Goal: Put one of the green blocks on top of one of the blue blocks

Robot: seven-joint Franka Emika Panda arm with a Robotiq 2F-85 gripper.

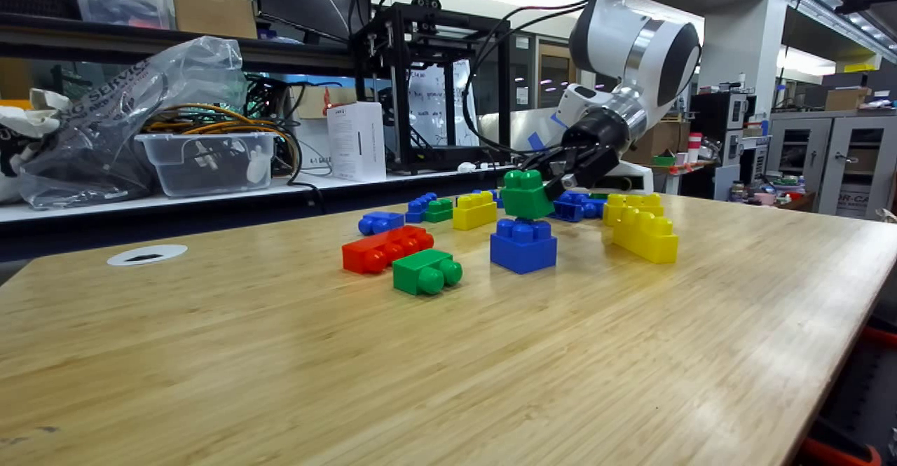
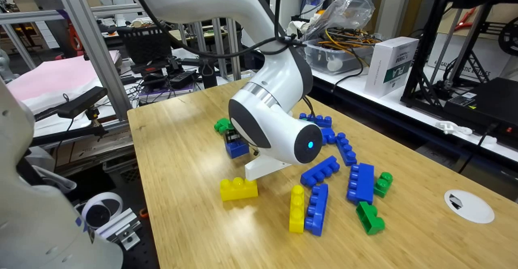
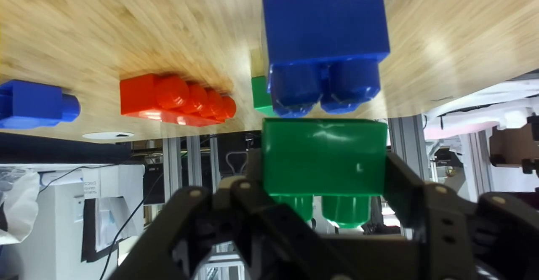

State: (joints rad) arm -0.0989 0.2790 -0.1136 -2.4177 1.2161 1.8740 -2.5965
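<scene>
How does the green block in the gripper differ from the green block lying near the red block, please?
The held green block sits in the gripper, over the blue block, while the lying green block is on the table. The held green block's studs point up; the lying green block is on its side, its studs pointing sideways. Both are green and studded.

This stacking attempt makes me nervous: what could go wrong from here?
The green block in the gripper looks slightly tilted over the blue block, so it may not seat squarely. Nothing visibly braces the blue block on the table, so pressing down could shift it. Releasing early might drop the green block.
</scene>
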